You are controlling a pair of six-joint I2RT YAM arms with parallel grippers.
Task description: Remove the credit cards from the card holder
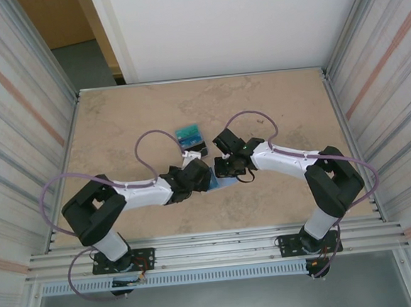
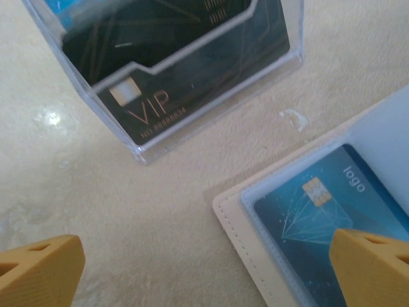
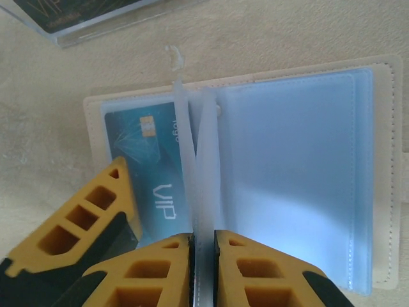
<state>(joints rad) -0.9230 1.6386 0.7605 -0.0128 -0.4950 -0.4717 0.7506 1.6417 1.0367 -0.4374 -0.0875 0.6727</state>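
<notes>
Looks partway done, not finished. Can see the card holder (image 3: pixel 287 179) lying open and flat, with a teal credit card (image 3: pixel 144 166) tucked in its left pocket. Just past the holder's far edge, can see a clear box (image 2: pixel 211 83) with a dark VIP card (image 2: pixel 166 96) standing inside, likely one already taken out. Pinching a clear page (image 3: pixel 201 166) at the holder's middle fold with the right gripper (image 3: pixel 203 246), fingers still slightly open. Hanging the left gripper (image 2: pixel 204 246) over the holder's left corner, fingers spread wide and gripping nothing. Left to do: pull out the teal card. Cannot tell about more cards under the holder's other pages.
</notes>
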